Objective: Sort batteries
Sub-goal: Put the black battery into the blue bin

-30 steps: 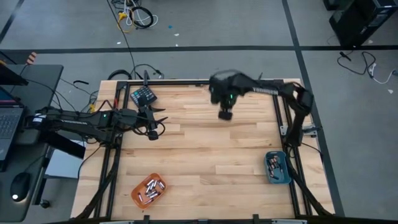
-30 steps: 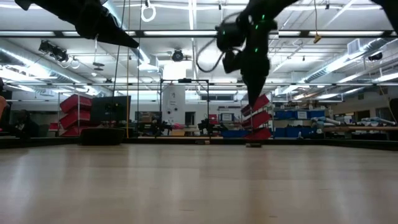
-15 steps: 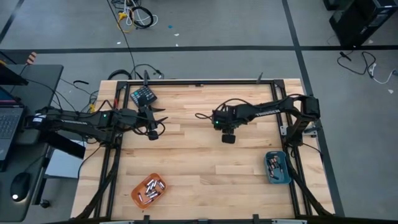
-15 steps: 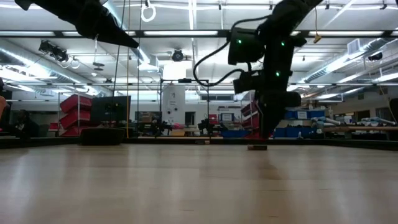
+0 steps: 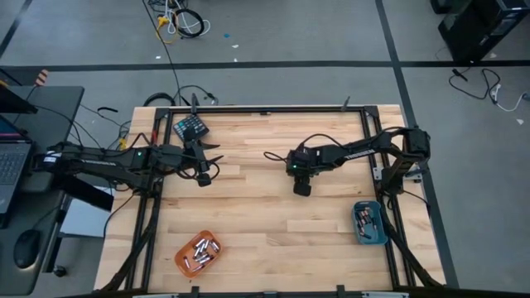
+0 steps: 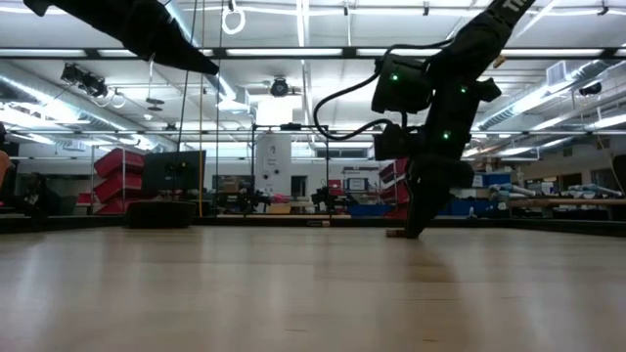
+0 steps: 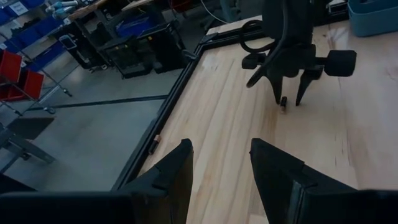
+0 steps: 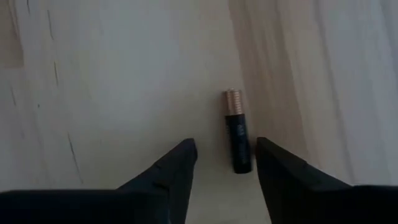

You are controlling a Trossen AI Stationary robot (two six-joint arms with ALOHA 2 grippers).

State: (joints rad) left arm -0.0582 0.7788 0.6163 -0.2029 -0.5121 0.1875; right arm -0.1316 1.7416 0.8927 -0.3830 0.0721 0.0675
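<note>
One table [image 5: 265,215], pale wood planks in a dark frame, seen whole from above.

Two arms, dark, reaching in from opposite sides. Left arm [image 5: 116,159] is held raised, reaching in over the table's left edge. Right arm [image 5: 364,149] stretches from the right edge toward the table's middle.

Two trays. Orange tray [image 5: 198,252], near the front left corner, holding a heap of batteries [image 5: 201,251]. Blue tray [image 5: 369,222], at the right edge toward the front, also with cells inside; their number cannot be told.

One keypad block [image 5: 190,128], dark teal, at the back left of the table, just beside the left arm's wrist.

Left gripper [image 7: 220,163]: above the table's left part, fingers apart with a clear gap, nothing between them.

Right gripper [image 8: 225,163]: pointed straight down at the table's middle, tips close to the wood, fingers part open, gripping nothing. In the left wrist view it shows farther off as right gripper [image 7: 289,98], its two prongs standing either side of a small dark thing on the planks.

One loose battery [image 8: 237,130]: dark body, copper-coloured end, lying flat on the wood between the right gripper's fingers and partly ahead of them, nearer one finger; whether it touches that finger cannot be told.
</note>
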